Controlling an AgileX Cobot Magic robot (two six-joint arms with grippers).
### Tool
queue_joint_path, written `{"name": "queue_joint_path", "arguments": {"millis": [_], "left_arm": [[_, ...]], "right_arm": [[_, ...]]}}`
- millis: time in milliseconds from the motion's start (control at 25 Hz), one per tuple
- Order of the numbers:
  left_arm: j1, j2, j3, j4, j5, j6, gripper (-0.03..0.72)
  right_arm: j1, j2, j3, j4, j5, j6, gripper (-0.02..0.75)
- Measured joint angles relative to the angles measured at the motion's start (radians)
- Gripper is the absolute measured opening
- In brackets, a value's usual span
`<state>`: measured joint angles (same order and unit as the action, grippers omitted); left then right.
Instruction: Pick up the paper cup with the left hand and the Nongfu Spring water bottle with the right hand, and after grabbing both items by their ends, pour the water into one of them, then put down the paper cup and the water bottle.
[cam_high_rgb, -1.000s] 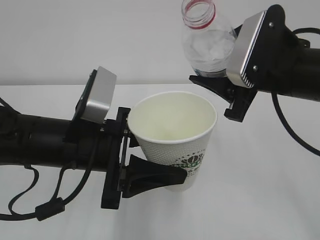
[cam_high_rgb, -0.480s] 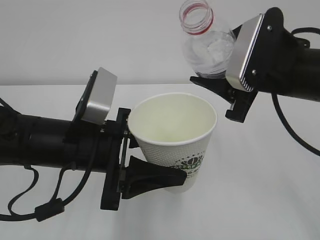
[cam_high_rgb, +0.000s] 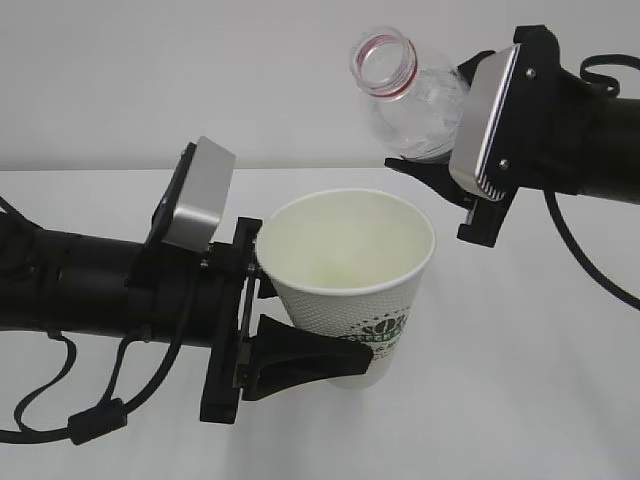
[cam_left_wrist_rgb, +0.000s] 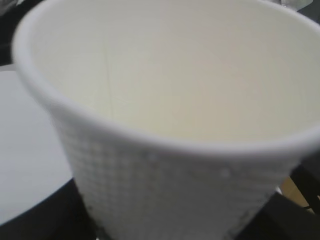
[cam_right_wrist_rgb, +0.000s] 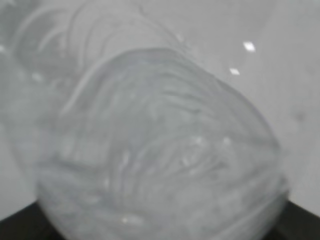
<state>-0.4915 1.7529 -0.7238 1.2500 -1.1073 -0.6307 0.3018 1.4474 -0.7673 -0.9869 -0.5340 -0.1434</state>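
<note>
paper cup (cam_high_rgb: 345, 270) clamped in left hand (cam_high_rgb: 262, 325), tilted water bottle (cam_high_rgb: 410, 95) in right hand (cam_high_rgb: 440, 180)

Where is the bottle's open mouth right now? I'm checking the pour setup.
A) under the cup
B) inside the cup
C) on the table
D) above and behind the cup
D: the bottle is held tilted, its mouth up-left, higher than the cup rim.
</note>
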Motion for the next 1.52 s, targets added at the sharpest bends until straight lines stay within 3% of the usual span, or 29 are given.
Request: {"name": "queue_joint_path", "arguments": {"millis": [1520], "left_arm": [[0.0,0.0,0.0,-0.055,0.04,-0.001,0.503]], "right_arm": [[0.0,0.0,0.0,0.006,0.002,-0.241,0.494]]}}
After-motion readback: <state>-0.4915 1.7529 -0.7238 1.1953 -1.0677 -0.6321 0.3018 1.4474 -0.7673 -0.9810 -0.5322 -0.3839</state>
